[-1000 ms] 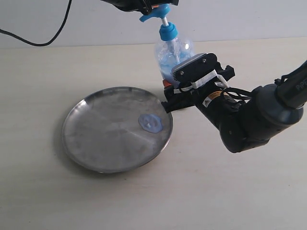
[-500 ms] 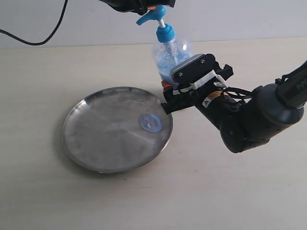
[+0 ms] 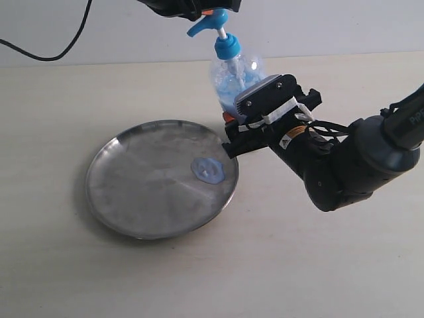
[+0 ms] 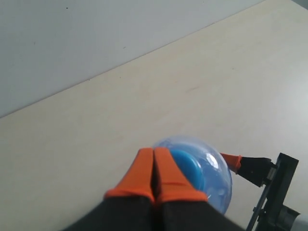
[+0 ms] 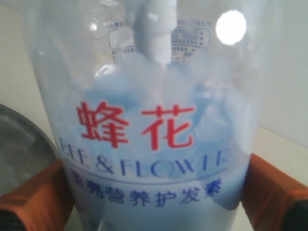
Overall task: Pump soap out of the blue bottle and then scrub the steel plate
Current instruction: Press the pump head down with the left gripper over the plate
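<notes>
On the table, just past the far right rim of the steel plate, the right gripper is clamping the blue bottle low on its body. Its orange pads are pressing on either side of the label. The bottle is leaning a little toward the plate, and its base is hidden, so whether it is resting on the table cannot be told.

Above it, the left gripper is sitting with its fingers pressed together, holding nothing. The tips are lying over the pump head and seem to be touching it. The pump stem is showing a little shorter than before, so the head is being pushed down at least partly right now.

A pale blue blob of soap is already lying on the plate, near its right side under the spout. The pumping step is therefore looking under way, and scrubbing is not yet begun.

The next move is calling for the left gripper to keep pressing the pump, and for the right to keep holding the bottle steady. One arm is then needing something to scrub with, and no scrubber is showing in any view.
</notes>
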Available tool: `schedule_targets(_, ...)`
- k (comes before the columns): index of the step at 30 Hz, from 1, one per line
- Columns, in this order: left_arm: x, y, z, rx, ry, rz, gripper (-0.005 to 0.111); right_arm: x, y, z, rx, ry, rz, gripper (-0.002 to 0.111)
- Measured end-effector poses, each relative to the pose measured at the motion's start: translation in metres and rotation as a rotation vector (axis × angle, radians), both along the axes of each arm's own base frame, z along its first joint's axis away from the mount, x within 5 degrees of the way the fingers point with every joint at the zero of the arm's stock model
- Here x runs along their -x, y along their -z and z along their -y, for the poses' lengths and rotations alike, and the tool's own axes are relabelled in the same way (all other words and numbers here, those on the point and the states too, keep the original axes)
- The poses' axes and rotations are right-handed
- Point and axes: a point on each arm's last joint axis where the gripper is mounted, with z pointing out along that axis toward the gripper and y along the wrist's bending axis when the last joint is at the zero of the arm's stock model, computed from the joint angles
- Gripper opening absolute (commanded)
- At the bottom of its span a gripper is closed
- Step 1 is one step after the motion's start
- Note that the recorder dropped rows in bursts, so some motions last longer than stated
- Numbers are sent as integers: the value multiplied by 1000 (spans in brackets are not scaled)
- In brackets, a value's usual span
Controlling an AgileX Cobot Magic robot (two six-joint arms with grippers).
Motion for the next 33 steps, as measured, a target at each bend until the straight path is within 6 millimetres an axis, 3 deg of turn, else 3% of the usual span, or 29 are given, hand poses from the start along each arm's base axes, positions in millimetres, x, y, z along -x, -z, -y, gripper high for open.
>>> schedule_targets(33,4,10,10,-31,30,-41,0,-3,0,-2,-13,5,-19,0)
